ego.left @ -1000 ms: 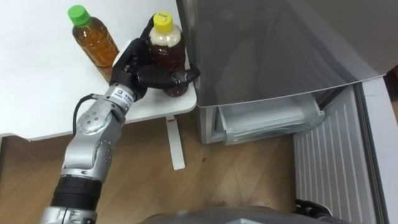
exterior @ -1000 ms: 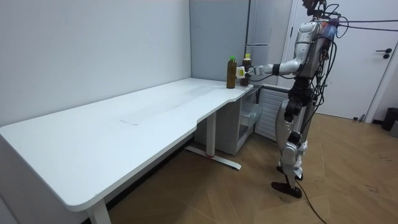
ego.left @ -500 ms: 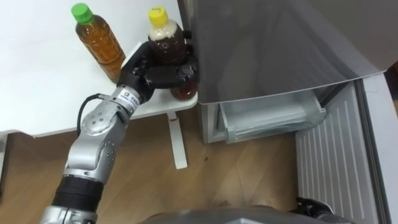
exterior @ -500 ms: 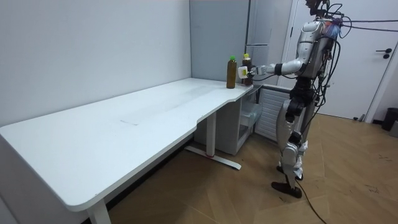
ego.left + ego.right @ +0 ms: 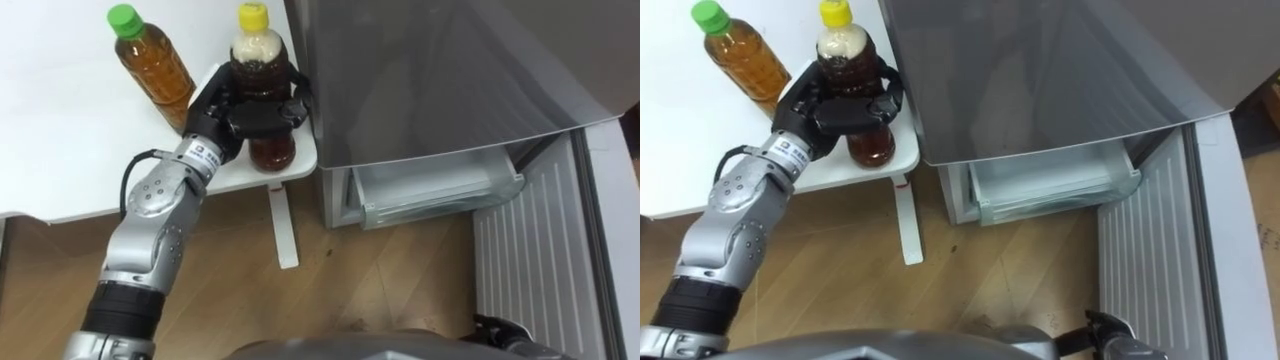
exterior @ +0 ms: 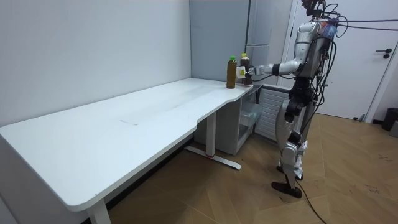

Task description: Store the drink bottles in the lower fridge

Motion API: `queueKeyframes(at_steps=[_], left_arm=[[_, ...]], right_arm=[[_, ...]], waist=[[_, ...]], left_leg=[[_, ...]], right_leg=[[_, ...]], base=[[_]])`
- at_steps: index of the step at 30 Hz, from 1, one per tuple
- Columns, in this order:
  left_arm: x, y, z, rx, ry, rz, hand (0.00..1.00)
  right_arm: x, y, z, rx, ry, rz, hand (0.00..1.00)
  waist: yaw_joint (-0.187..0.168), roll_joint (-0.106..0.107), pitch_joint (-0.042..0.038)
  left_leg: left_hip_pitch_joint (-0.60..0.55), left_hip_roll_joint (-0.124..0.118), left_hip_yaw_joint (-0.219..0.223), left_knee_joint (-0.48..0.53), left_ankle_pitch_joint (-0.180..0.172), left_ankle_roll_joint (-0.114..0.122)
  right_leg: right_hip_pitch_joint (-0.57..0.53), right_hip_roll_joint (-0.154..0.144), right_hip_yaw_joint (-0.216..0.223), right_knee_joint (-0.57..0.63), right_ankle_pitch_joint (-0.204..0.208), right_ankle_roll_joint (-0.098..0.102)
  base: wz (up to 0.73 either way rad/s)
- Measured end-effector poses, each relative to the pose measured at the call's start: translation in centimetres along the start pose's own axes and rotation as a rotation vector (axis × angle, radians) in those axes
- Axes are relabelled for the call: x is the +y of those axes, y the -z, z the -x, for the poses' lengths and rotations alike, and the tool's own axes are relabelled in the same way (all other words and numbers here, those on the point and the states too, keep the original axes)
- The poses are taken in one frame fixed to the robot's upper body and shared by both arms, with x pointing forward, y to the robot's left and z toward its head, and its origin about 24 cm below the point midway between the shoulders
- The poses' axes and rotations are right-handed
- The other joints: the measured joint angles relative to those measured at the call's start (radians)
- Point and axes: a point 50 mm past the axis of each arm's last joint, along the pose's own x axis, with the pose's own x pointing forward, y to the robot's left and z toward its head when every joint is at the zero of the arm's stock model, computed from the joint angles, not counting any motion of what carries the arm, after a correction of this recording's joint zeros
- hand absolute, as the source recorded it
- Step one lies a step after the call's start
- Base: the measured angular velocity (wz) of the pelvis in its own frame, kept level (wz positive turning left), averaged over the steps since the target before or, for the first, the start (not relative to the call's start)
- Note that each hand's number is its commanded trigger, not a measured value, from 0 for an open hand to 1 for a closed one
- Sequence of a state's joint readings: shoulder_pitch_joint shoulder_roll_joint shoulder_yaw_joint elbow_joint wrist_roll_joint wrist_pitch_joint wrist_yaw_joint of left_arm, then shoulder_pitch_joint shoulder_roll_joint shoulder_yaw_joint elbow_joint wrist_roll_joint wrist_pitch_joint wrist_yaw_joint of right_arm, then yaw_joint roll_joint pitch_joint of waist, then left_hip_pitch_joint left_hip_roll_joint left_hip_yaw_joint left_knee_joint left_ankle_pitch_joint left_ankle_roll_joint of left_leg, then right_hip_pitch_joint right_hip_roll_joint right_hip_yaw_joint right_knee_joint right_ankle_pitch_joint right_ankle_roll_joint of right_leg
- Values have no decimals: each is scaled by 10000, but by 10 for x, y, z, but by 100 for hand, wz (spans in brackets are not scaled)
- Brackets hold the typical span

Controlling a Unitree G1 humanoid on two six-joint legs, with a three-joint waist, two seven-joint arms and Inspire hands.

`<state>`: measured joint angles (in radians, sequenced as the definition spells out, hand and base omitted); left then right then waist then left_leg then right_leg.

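Risk lay chiefly in the fridge [image 5: 430,80], whose grey wall stood just right of the left hand [image 5: 245,118]. If the hand were swung that way too early, the bottle [image 5: 260,72] could be knocked against the wall and twisted in the grasp. The open drawer [image 5: 435,190] lay well below and to the right of the hand, so a long descent was judged necessary. On that descent the smooth round bottle might slip if the hold were loosened. A green-capped bottle [image 5: 155,72] stood on the counter [image 5: 60,150] just left of the hand and could be tipped if the wrist were drawn back carelessly.

The arm was stretched up from the lower left, with the forearm over the counter's edge. The hand was clenched round the bottle's middle, with the fingers wrapped across its front. The bottle was held upright, cap above the hand and base below it, over the counter's corner. Whether the base was clear of the counter could not be told.
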<state>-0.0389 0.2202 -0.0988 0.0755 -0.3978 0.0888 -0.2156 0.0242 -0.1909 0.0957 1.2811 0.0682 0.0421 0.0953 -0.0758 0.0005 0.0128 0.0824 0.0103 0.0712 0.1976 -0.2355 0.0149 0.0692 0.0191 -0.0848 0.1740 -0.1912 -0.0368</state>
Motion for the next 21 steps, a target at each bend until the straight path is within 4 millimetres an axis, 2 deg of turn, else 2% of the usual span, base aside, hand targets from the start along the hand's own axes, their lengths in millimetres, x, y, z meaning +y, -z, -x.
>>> queueKeyframes(at_steps=[9, 18, 21], left_arm=[[-6, -15, 0, -651, 242, -126, 100], [-19, -39, 1, -1712, 796, -296, 100], [-22, -41, 0, -1833, 868, -203, 100]], right_arm=[[2, 0, 0, -5, -74, -29, 0], [0, -1, 0, 11, -71, 226, 0], [1, -10, 0, -293, -94, 857, 0]], waist=[[61, -40, -4], [506, -15, -25], [553, 24, -41]], left_leg=[[-61, -1, -69, 3, 0, 0], [-205, -7, -174, 173, 0, 0], [-265, -21, -290, 291, 0, 0]], right_leg=[[6, -41, -246, -24, 28, 3], [-56, -90, -310, 8, 37, -7], [-49, -121, -459, 88, 36, -6]], base=[[4], [1], [13]])
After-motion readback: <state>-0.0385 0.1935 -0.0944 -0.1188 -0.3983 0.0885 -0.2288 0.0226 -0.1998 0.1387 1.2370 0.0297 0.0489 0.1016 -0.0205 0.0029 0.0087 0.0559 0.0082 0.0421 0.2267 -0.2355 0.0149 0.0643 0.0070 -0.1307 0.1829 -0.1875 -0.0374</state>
